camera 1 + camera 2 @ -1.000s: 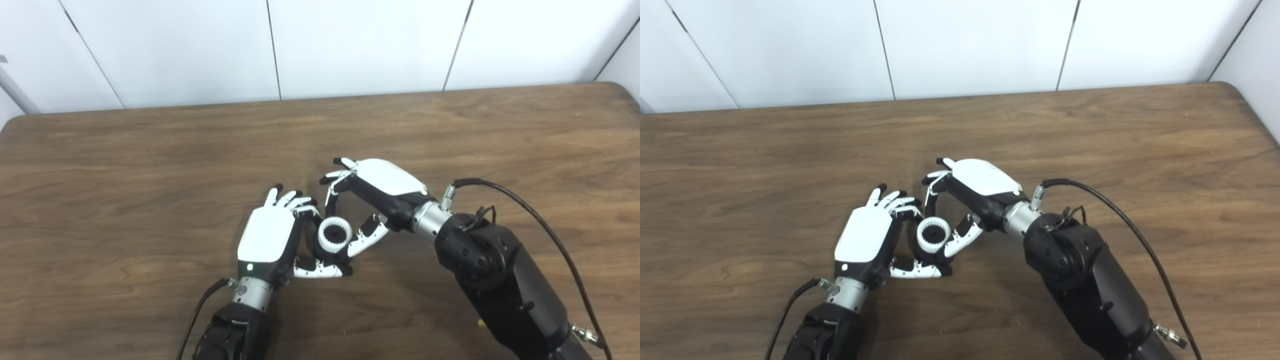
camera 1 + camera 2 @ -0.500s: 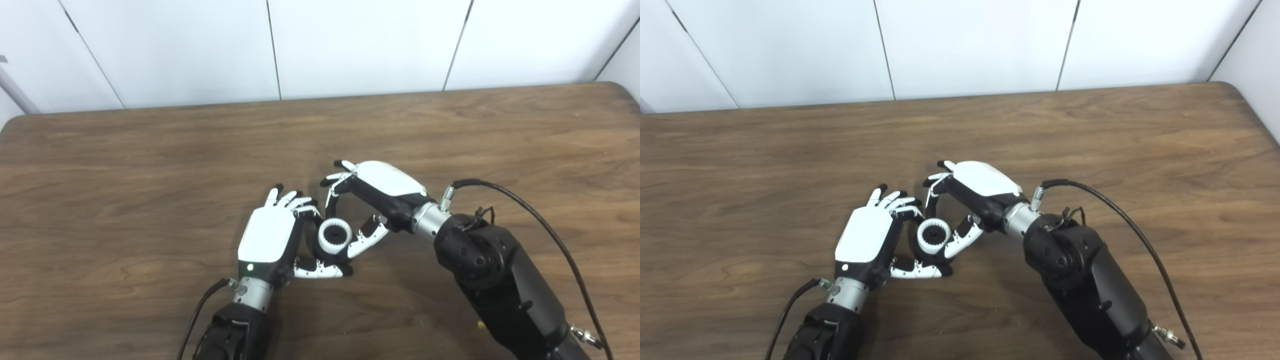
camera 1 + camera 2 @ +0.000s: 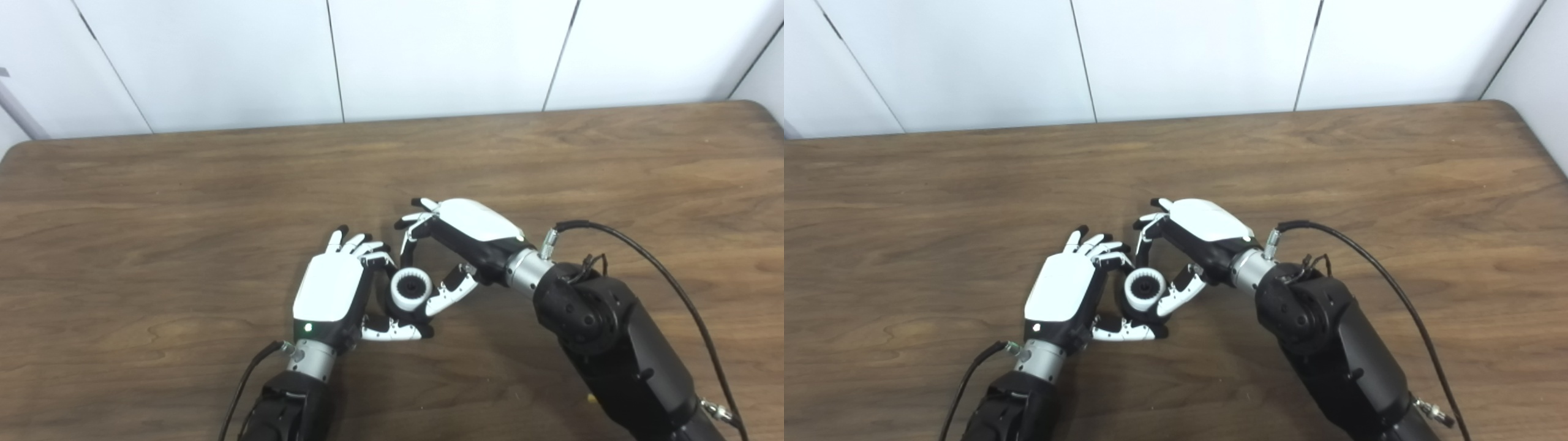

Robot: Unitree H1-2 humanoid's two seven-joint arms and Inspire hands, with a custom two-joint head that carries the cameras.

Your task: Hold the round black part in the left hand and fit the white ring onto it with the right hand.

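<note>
White ring (image 3: 410,289), seated atop the round black part (image 3: 398,306), bore upward, low over the desk (image 3: 184,202): left hand (image 3: 334,294) fingers closed on the part's left, right hand (image 3: 456,245) index finger and thumb closed on the ring's top and lower right.

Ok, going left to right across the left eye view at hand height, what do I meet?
Left robot hand → white ring on the round black part → right robot hand → black cable.
</note>
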